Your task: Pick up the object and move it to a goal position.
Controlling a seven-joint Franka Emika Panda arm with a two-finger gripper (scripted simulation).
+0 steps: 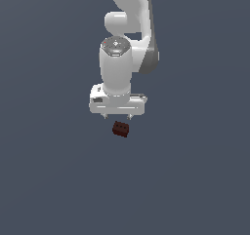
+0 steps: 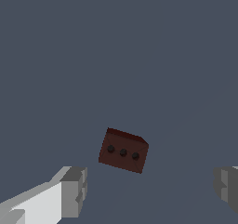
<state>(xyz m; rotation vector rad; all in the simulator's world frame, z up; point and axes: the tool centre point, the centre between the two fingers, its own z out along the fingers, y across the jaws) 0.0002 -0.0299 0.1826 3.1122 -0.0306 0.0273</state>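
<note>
Legible text, labels, numbers: none that I can read. My block [image 2: 123, 151] bears three dark dots, possibly studs, not characters.

Exterior view: elevated, steep downward look at arm [image 1: 124, 44] from front, mid range, flat grey surface fills frame. Wrist view: mounted on wrist, looks down past hand [image 2: 151, 186], much closer; pad [image 2: 76, 190] at each lower corner of frame. Shared by both: dark maroon block [image 1: 120, 128] [image 2: 123, 150] and grey surface around it, hand tips.
</note>
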